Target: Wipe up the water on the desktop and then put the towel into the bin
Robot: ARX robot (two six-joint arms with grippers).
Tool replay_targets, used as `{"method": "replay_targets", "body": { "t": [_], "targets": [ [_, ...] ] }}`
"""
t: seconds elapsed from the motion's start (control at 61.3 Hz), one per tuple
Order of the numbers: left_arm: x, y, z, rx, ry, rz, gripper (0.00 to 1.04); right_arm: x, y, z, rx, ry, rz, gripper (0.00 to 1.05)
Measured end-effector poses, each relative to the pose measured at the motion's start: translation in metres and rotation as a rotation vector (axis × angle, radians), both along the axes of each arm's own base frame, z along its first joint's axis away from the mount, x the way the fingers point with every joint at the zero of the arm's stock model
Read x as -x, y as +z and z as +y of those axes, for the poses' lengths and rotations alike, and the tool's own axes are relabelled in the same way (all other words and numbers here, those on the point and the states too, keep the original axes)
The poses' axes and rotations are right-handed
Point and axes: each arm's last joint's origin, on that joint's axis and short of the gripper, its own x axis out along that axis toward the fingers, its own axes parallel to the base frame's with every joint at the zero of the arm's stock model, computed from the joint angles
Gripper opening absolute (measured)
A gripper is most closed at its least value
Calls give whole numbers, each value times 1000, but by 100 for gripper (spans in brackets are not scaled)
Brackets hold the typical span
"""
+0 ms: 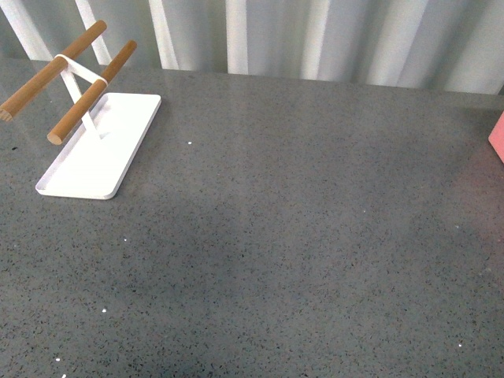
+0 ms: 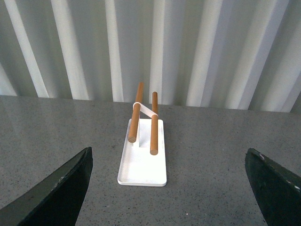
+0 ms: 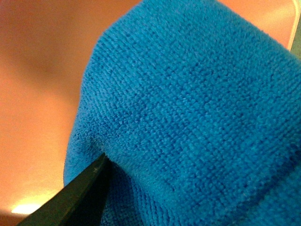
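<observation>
The dark-grey speckled desktop fills the front view; neither arm shows there. Only a corner of the salmon-pink bin shows at the right edge. In the right wrist view the bright-blue towel fills most of the picture, very close, with the bin's pink inside around and behind it. One dark finger of my right gripper sits in a fold of the towel; the other finger is hidden. My left gripper is open and empty above the desktop, facing the white tray.
A flat white tray with two wooden rods on a white stand sits at the far left of the desktop, also in the left wrist view. A ribbed white-grey wall runs behind the table.
</observation>
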Motion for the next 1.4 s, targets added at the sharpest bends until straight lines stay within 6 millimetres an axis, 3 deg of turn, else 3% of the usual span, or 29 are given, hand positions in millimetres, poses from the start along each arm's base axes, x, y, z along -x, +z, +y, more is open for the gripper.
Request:
{"method": "replay_targets", "body": {
  "t": [0.13,0.391,0.62,0.766,0.88,1.011,1.158,1.19,1.321,1.402],
  "targets": [
    [0,0,0,0,0,0,98,-2,5,3,-25,-31,-24,100],
    [0,0,0,0,0,0,98,-1,21,13,-34,-55,-91,98],
    [0,0,0,0,0,0,98,2,40,40,-63,2,-226,98],
    [0,0,0,0,0,0,98,15,72,76,-195,80,-403,98],
    [0,0,0,0,0,0,98,39,95,123,-322,190,-493,98],
    [0,0,0,0,0,0,98,70,95,171,-453,318,-490,98],
    [0,0,0,0,0,0,98,99,87,200,-502,367,-468,98],
    [0,0,0,0,0,0,98,103,85,204,-492,344,-489,96],
    [0,0,0,0,1,0,98,130,66,211,-424,59,-874,71],
    [0,0,0,0,1,0,98,145,57,210,-451,28,-943,56]
  ]
}}
